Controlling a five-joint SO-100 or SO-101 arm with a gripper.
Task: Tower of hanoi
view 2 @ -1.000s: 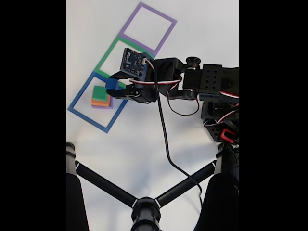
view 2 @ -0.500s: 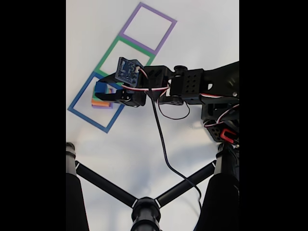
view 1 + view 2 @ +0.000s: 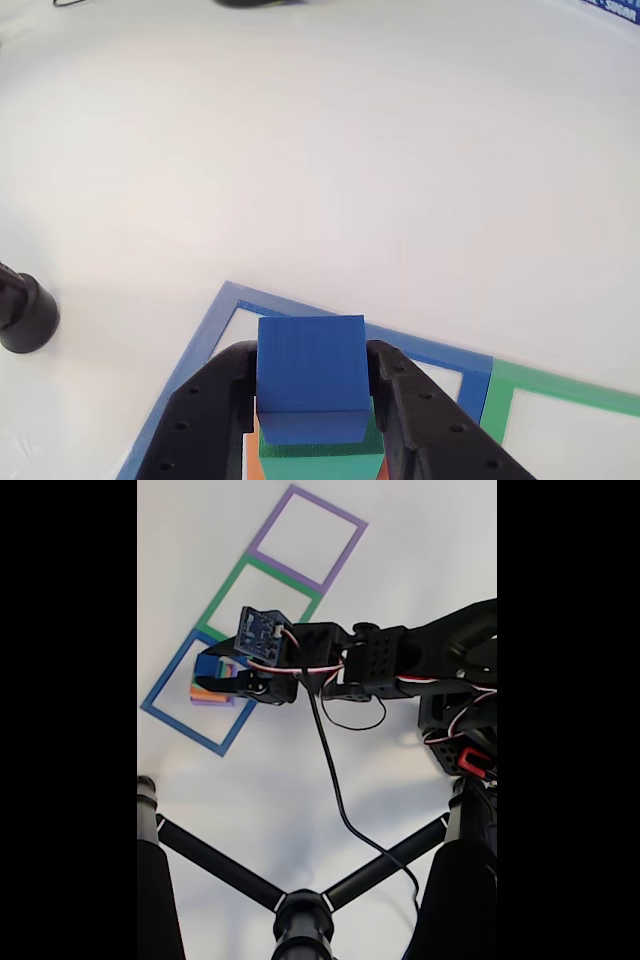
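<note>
In the other view the small blue cube sits between the two black fingers of my gripper, which is shut on it. Its underside rests on or hovers just above the green block. A sliver of the orange block peeks out lower down. The fixed view shows the gripper with the blue cube over the stack. The orange block and purple block show beneath it. The stack stands inside the flat blue square frame.
A green frame and a purple frame continue the row past the blue frame. Black tripod legs and a cable cross the near table. A black round foot stands at the left.
The gripper has carried the blue cube leftward, from beside the stack to directly over the green block, and lowered it. The arm has stretched out further.
</note>
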